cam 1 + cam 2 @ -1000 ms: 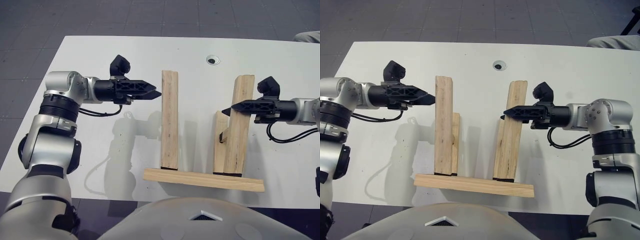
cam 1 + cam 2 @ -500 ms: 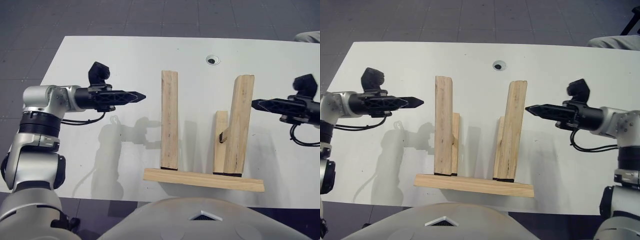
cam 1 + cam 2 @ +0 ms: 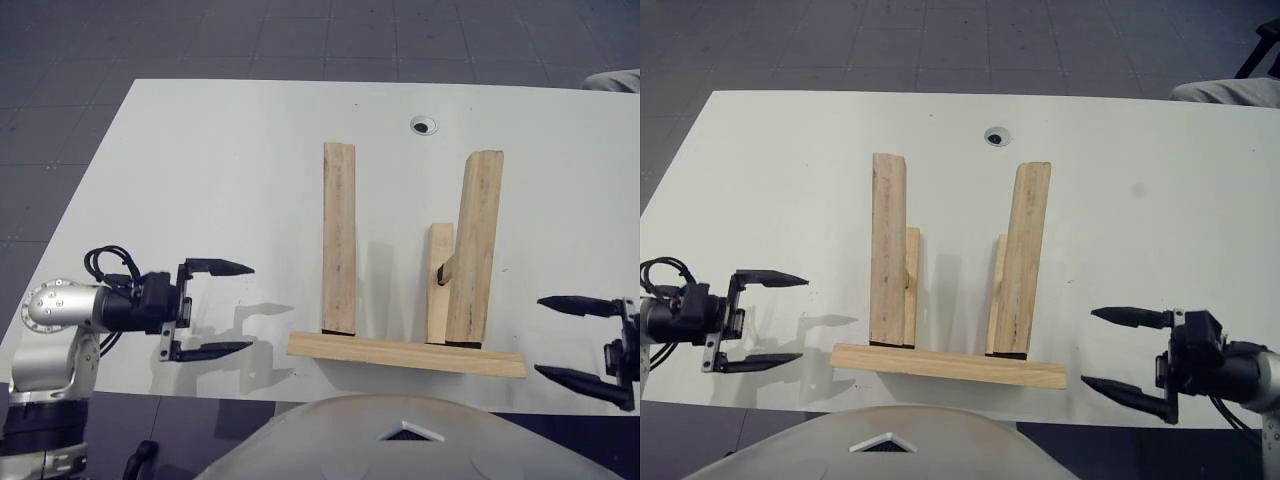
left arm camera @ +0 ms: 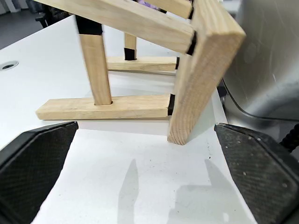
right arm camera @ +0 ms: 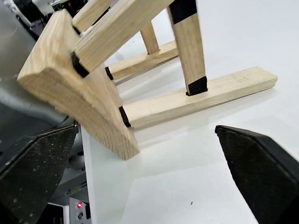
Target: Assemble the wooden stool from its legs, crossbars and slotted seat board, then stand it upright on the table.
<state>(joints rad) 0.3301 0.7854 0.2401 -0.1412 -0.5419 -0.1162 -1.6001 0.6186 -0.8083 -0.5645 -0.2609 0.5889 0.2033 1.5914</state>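
Wood stool (image 3: 339, 236) is assembled but lying on its side on the white table (image 3: 230, 160), not upright yet

Nearest the robot: seat (image 3: 405, 356) stands on its long edge, parallel to the near table edge and just inside it, flat top facing the robot

Left gripper (image 3: 245, 307) is over the near left part of the table, apart from the seat's left end. Jaws spread wide, nothing between them, tips aimed at the stool. Left wrist view: both pads (image 4: 32, 168) sit at the frame sides, with the seat end ahead between them, no contact. Same view shows a crossbar (image 4: 96, 70) standing vertical, joining the lower leg on the table to the upper one

Right gripper (image 3: 1092, 348) is at the near right table edge, near the seat's right end but not touching. Jaws also wide apart and empty, tips aimed at the stool. Right wrist view: pads (image 5: 261, 172) flank the seat end, and the seat leans a little rather than standing square

Farther out: legs (image 3: 474, 245) run from the seat away from the robot, lower pair flat on the table, upper pair above them

Far side: round grommet (image 3: 424, 125) in the tabletop, beyond the leg tips
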